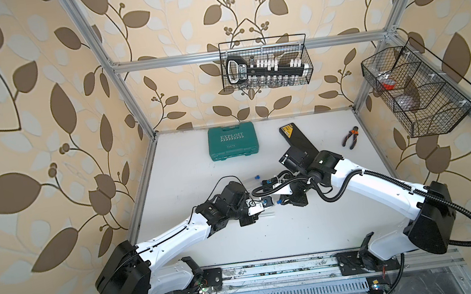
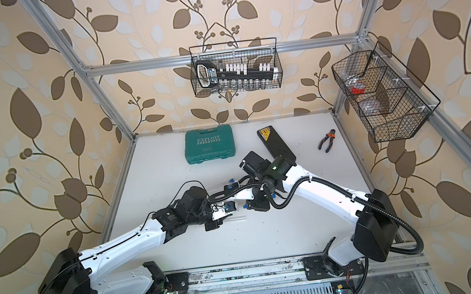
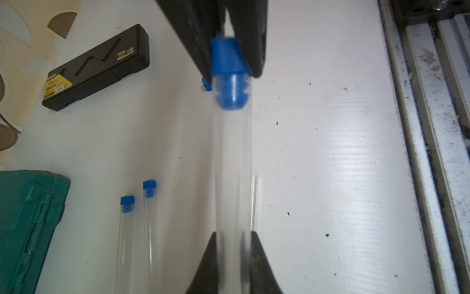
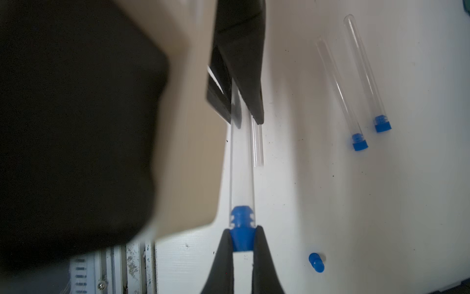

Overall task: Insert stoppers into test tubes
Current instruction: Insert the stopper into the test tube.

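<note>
My left gripper (image 3: 234, 236) is shut on a clear test tube (image 3: 232, 165), held above the table. My right gripper (image 4: 242, 236) is shut on a blue stopper (image 4: 241, 229). The stopper's ribbed end sits inside the tube's mouth. In a top view the two grippers meet near the table's middle, at the stopper (image 1: 279, 201). Two more test tubes (image 4: 338, 94) (image 4: 363, 68) lie side by side on the table with blue stoppers in them. A bare tube (image 4: 258, 145) lies under the held one. A loose stopper (image 4: 316, 262) lies on the table beside my right gripper.
A green tool case (image 1: 230, 141) and a black case (image 1: 294, 137) lie at the back of the white table. Pliers (image 1: 350, 137) lie at the back right. Wire baskets hang on the back wall (image 1: 265, 63) and the right frame (image 1: 418, 92). A metal rail (image 1: 275, 272) runs along the front.
</note>
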Action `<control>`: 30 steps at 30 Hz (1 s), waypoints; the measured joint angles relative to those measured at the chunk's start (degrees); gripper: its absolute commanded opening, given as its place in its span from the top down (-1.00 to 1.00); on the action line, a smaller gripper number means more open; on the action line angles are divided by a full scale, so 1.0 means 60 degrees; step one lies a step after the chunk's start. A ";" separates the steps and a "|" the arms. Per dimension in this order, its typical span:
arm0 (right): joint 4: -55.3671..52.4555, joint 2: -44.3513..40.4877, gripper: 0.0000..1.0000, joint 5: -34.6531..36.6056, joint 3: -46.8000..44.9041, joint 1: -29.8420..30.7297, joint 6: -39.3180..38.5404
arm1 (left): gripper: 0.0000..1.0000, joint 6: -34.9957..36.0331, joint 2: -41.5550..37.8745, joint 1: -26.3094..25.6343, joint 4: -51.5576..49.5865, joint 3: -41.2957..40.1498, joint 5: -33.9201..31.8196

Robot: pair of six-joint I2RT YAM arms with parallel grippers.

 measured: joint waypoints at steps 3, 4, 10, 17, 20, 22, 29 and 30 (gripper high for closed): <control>0.0186 -0.0011 1.00 -0.0007 -0.0044 -0.0026 0.0149 | 1.00 -0.0186 0.0000 0.0047 0.0004 0.0000 -0.0004; 0.0226 -0.0011 1.00 -0.0007 -0.0047 -0.0026 0.0182 | 1.00 -0.0219 0.0000 0.0062 0.0000 0.0000 0.0000; 0.0299 0.0025 0.99 -0.0051 -0.0066 -0.0026 0.0313 | 1.00 -0.0313 0.0000 0.0080 -0.0098 0.0000 0.0007; 0.0372 0.0087 0.61 -0.0481 -0.0182 -0.0164 0.0357 | 1.00 -0.0091 0.0000 0.0080 -0.0335 0.0000 0.0033; 0.1344 0.0062 0.33 -0.1344 -0.0291 -0.0182 0.0368 | 1.00 0.0153 -0.0011 -0.0033 0.0656 0.0138 0.0503; 0.1719 -0.0146 0.15 -0.1606 -0.0372 -0.0299 0.0350 | 1.00 0.0331 -0.0095 -0.0062 0.1147 0.0240 0.0681; 0.2506 -0.1198 -0.13 -0.1967 -0.0856 -0.0856 0.0521 | 1.00 0.0882 -0.0098 -0.0142 0.1807 0.0328 0.0750; 0.2594 -0.1373 -0.15 -0.2040 -0.0962 -0.0984 0.0630 | 1.00 0.0958 -0.0095 -0.0157 0.1814 0.0372 0.0732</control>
